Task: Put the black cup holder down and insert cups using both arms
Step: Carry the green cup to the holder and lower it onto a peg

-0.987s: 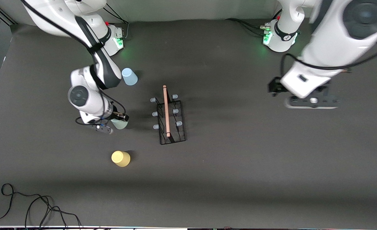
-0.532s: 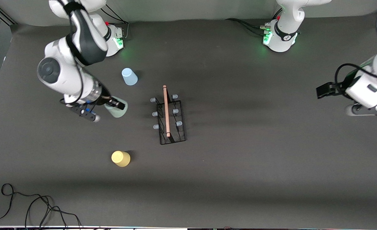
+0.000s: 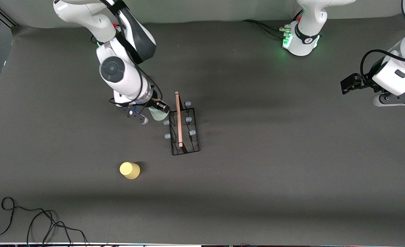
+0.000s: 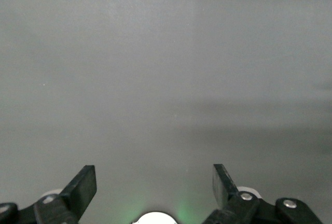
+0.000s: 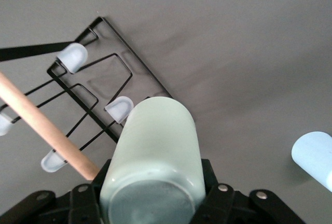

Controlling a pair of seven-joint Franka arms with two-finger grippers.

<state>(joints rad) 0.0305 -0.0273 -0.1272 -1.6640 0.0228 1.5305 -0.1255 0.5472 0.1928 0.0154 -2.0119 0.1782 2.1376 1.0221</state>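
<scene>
Care with alignment is what this step asks for: the right gripper (image 3: pixel 155 110) is clenched on the pale grey-green cup (image 5: pixel 153 156) just above the black cup holder (image 3: pixel 184 129), at the peg row on the side toward the right arm's end of the table. In the right wrist view the cup lies on its side between the jaws — closed bottom toward the camera, open mouth pointing toward a pale-tipped peg (image 5: pixel 120 108) — so its long axis runs roughly along the line of approach. To seat it well, I judge the mouth should be centred on the peg and the cup tilted to match the peg's slant before sliding on; a rim that catches the wire could nudge the light rack.

The holder stands upright mid-table, its long axis and wooden rod handle (image 3: pixel 178 118) running from the robots' bases toward the front camera, pegs sticking out to both sides.

A yellow cup (image 3: pixel 130 170) sits mouth-down nearer the front camera, well apart from the holder. A light blue cup (image 5: pixel 314 158) shows only in the right wrist view.

The left gripper (image 4: pixel 154 185) hangs spread wide and empty — over the left arm's end of the table, waiting.
</scene>
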